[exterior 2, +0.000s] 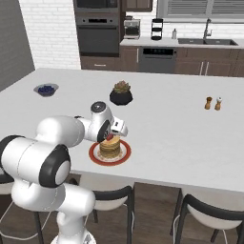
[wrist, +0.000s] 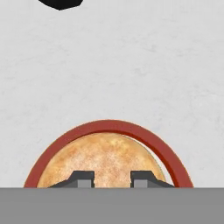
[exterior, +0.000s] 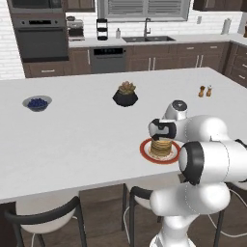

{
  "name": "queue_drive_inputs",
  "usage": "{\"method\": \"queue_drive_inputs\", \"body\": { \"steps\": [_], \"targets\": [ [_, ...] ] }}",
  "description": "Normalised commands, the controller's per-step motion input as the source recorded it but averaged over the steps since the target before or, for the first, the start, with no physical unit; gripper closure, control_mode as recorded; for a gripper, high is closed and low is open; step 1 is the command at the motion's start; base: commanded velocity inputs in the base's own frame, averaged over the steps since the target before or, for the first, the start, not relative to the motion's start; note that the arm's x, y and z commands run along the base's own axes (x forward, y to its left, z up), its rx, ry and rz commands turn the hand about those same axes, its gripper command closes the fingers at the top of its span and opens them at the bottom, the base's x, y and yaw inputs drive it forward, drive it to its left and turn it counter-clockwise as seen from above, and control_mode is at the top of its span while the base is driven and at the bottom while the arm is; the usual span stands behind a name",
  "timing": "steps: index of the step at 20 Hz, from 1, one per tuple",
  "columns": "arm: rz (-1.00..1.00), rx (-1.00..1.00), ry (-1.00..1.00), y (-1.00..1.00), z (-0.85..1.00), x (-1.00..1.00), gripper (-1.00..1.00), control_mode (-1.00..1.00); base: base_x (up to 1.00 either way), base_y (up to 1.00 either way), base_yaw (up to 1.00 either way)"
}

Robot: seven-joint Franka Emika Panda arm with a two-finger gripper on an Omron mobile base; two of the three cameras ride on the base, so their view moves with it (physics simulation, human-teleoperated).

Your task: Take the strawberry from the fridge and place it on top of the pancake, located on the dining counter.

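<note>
A stack of tan pancake (exterior: 160, 147) lies on a red-orange plate (exterior: 144, 152) near the front edge of the white dining counter (exterior: 87, 135). My gripper (exterior 2: 110, 135) hangs straight down over the stack, fingers a small gap apart. A tiny red strawberry (exterior 2: 110, 137) shows between them, just at the pancake's (exterior 2: 109, 148) top. In the hand view the fingertips (wrist: 83, 177) frame the pancake (wrist: 109, 153) and the plate rim (wrist: 109, 125); the grey band hides the fruit there. The fridge is out of view.
A black pot with a plant (exterior: 125, 95) stands behind the plate. A grey bowl of blue berries (exterior: 37, 102) sits far left, two shakers (exterior: 205, 90) far right. Dark stools (exterior: 48, 217) line the counter's near side.
</note>
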Motion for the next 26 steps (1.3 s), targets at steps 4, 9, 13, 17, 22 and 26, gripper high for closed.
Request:
{"method": "queue_drive_inputs", "body": {
  "steps": [4,9,13,17,22,26],
  "targets": [
    [0.00,0.00,-0.02,0.02,-0.01,0.03,1.00,-1.00,0.00,0.00,0.00],
    [0.00,0.00,0.00,0.05,0.00,0.00,1.00,-1.00,0.00,0.00,0.00],
    [0.00,0.00,0.00,0.10,0.00,0.00,1.00,-1.00,0.00,0.00,0.00],
    [0.00,0.00,0.00,0.02,0.00,0.00,1.00,-1.00,0.00,0.00,0.00],
    [0.00,0.00,-0.01,0.00,0.00,0.00,-1.00,-1.00,0.00,0.00,0.00],
    [0.00,0.00,-0.02,0.00,0.00,0.00,-1.00,-1.00,0.00,0.00,0.00]
  ]
}}
